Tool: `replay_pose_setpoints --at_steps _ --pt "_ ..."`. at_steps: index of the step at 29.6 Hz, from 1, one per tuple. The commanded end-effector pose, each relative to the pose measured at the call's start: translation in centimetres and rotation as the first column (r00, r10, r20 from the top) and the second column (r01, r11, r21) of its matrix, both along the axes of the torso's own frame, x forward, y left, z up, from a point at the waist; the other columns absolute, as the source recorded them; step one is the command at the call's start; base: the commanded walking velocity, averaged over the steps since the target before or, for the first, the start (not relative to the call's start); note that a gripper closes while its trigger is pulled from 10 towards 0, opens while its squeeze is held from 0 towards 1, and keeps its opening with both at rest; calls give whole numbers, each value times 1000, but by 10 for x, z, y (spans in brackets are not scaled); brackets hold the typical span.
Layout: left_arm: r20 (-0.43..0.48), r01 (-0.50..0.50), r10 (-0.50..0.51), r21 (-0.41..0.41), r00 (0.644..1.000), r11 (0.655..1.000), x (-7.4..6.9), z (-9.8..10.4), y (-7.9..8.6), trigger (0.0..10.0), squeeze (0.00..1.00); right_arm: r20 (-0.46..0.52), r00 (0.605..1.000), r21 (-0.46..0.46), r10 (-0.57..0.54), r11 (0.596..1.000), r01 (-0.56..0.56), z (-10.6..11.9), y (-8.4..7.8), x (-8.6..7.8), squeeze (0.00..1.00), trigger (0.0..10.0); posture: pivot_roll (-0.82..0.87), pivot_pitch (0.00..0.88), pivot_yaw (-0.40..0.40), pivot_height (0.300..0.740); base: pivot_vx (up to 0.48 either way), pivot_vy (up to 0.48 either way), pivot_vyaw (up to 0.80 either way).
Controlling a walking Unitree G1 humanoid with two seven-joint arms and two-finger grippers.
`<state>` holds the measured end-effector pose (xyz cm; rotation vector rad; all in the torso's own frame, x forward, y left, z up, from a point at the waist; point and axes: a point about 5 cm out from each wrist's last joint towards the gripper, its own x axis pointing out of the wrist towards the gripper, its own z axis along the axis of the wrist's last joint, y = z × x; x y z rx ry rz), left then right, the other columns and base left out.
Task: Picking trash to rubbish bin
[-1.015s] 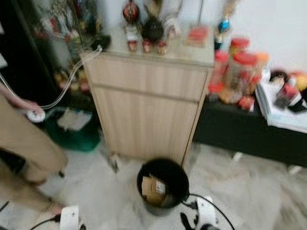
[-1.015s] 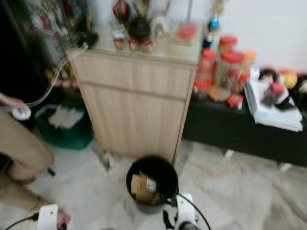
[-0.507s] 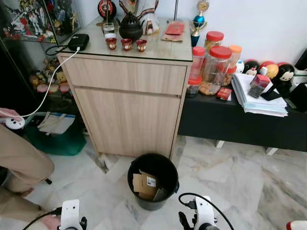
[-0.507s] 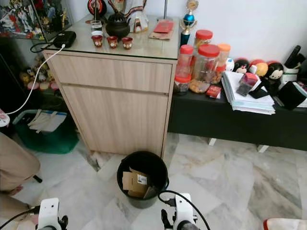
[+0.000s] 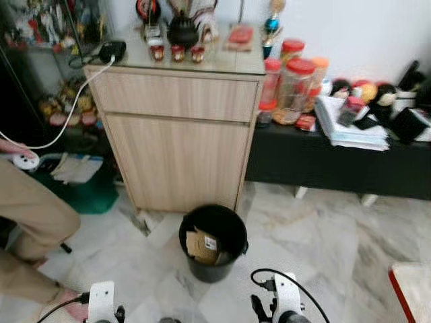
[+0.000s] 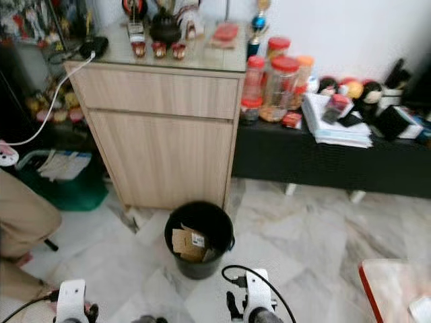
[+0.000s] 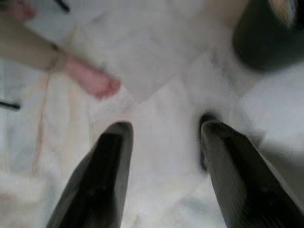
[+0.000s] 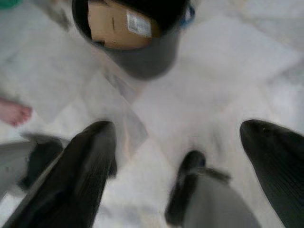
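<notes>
- Rubbish bin (image 5: pixel 213 242) stands on the marble floor (image 5: pixel 323 242) ahead of both grippers, cardboard (image 5: pixel 201 246) already inside
- Left gripper (image 7: pixel 164 175) hangs low, fingers apart, holding nothing
- Right gripper (image 8: pixel 178 185) also gapes wide and bare, bin just ahead of it
- Risk: a person's bare foot (image 7: pixel 92 81) lies near the left gripper; stepping or reaching there could strike it
</notes>
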<state>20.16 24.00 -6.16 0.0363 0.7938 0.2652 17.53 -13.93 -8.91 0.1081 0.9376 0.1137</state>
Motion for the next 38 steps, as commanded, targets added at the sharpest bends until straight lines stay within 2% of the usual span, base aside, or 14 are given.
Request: replay_pose_setpoints --at_steps 1,23,31,38 --pt "-49 -22 21 -12 999 1000 -18 -10 0 10000 0 28 1000 -6 -1 1000 1 5 -2 10 0 10000 55 36 -41 740 0 0 0" --pt "-54 -2 1 -10 999 1000 -19 -10 -1 10000 0 33 999 -2 -2 1000 2 5 -1 10 0 10000 55 31 -37 740 0 0 0" --pt "-35 7 -5 37 999 999 -16 -7 3 10000 0 47 999 6 -8 1000 8 6 1 12 0 10000 55 29 -32 740 0 0 0" --pt "-24 11 -10 41 1000 999 -13 -5 5 10000 0 53 999 10 -12 1000 12 6 2 13 0 10000 52 17 -21 740 0 0 0"
